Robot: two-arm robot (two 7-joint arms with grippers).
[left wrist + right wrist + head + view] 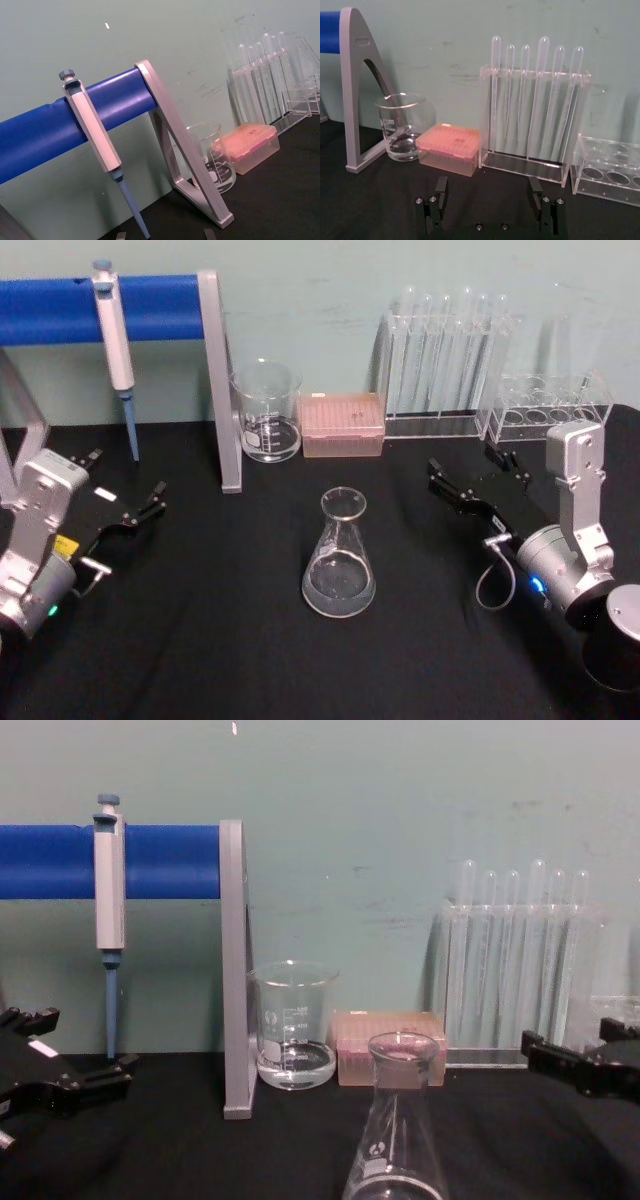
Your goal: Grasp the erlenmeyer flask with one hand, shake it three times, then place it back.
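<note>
The erlenmeyer flask stands upright on the black table at its middle, with a little clear liquid in its base; the chest view has it close in front. My left gripper rests open at the left, well clear of the flask, and appears at the chest view's left edge. My right gripper is open to the right of the flask, apart from it, its fingers spread with nothing between them. It also shows at the chest view's right edge.
Along the back wall stand a glass beaker, a pink tip box, a rack of test tubes and a low clear rack. A pipette hangs from a blue bar on a grey stand.
</note>
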